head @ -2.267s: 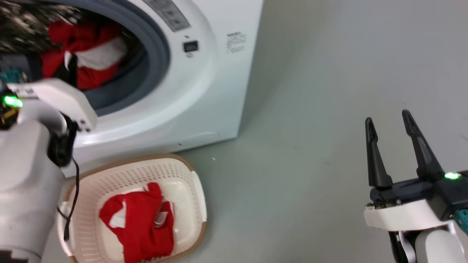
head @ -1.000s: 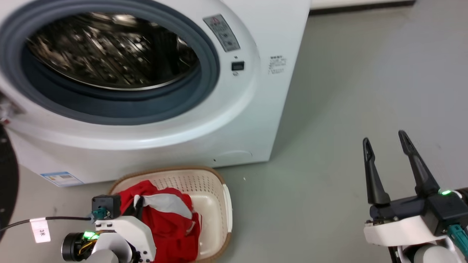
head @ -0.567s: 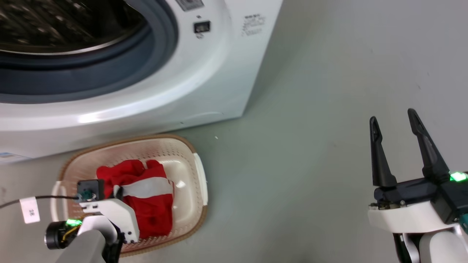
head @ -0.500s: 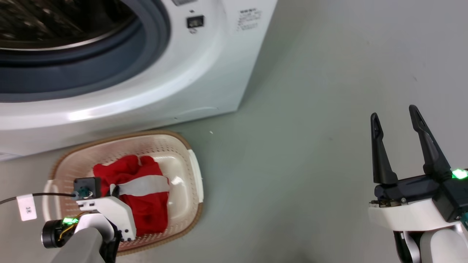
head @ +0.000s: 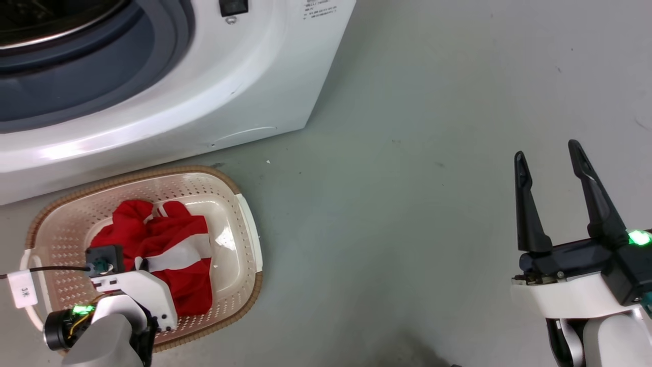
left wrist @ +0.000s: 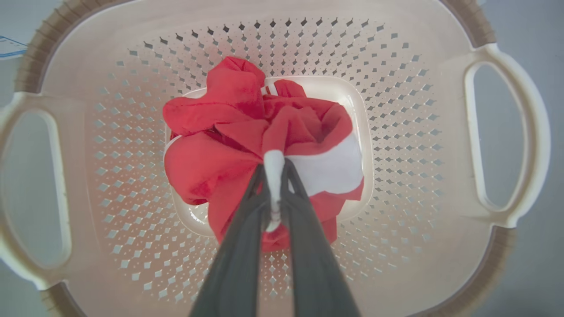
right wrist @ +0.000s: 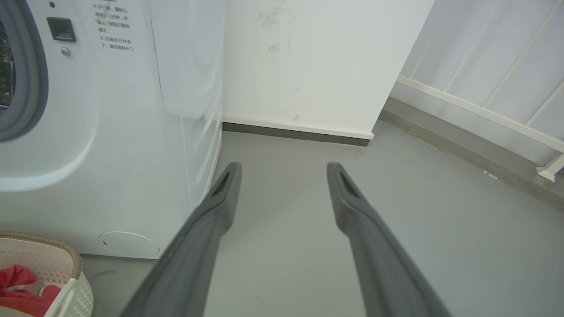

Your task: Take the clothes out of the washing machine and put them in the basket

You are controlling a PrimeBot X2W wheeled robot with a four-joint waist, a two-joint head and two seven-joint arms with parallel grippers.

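The left gripper (left wrist: pixel 275 167), pointing down at a tilt into the basket (left wrist: pixel 396 88), pinches a white trim fold of the red clothes (left wrist: pixel 229 145). The bundle lies directly beneath its fingertips on the basket's bottom, so the hold looks ready to be let go, the load resting inside. The right gripper (head: pixel 546 151) hangs with fingers spread and nothing between them over bare floor (head: pixel 407 229), the washing machine (head: pixel 204 102) ahead to its left, likely kept clear of the drop
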